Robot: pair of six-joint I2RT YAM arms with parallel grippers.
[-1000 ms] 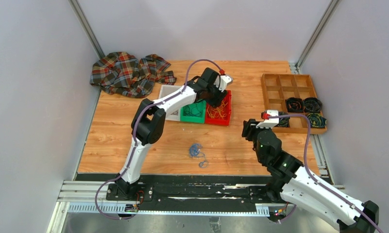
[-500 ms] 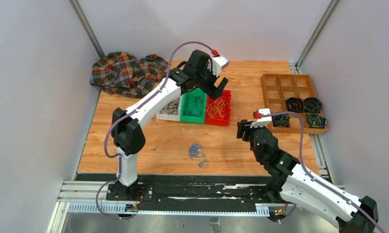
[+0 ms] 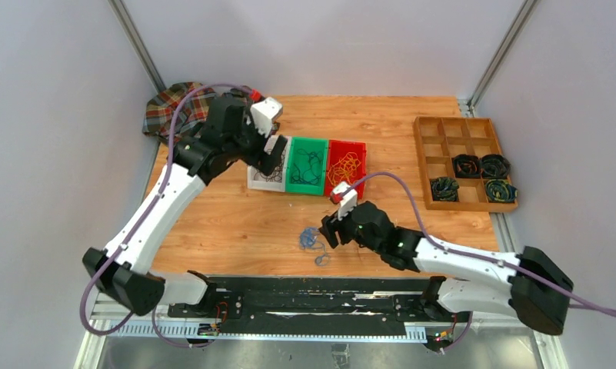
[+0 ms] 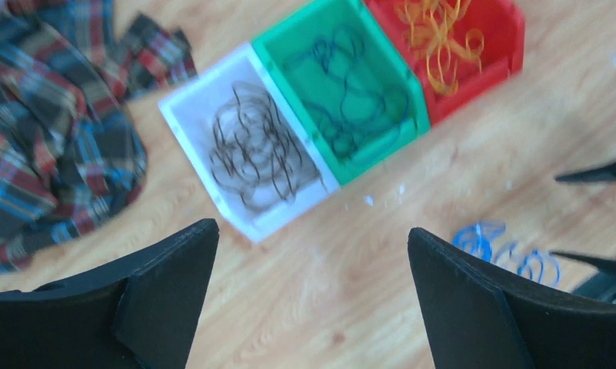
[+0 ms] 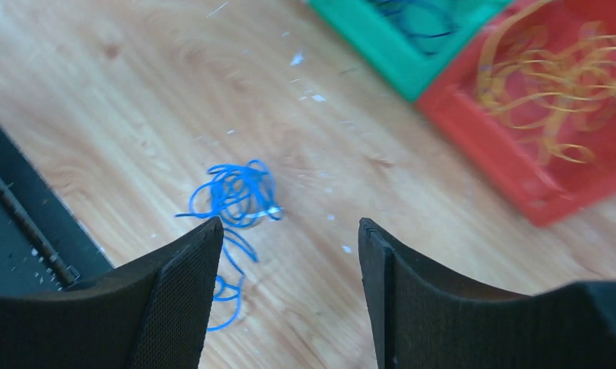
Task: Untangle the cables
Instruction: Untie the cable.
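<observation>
Three bins sitting side by side mid-table (image 3: 212, 223): white bin (image 4: 201, 104) with black loops (image 4: 254, 157), green bin (image 4: 385, 142) with dark loops (image 4: 351, 92), red bin (image 4: 477, 88) with yellow-orange loops (image 4: 439, 31). Blue cables (image 5: 239, 192) lying loose on wood, nearer arms, well apart from bins. Right gripper (image 5: 288, 223) hovering just right of them, jaws spread, gripping nothing. Left gripper (image 4: 308, 231) hanging by white bin, jaws gaping, holding nothing. Plaid cloth (image 3: 166, 111) lying far left. Wooden tray (image 3: 443, 127) sitting far right, coiled bundles (image 3: 467, 165) filling near compartments.
</observation>
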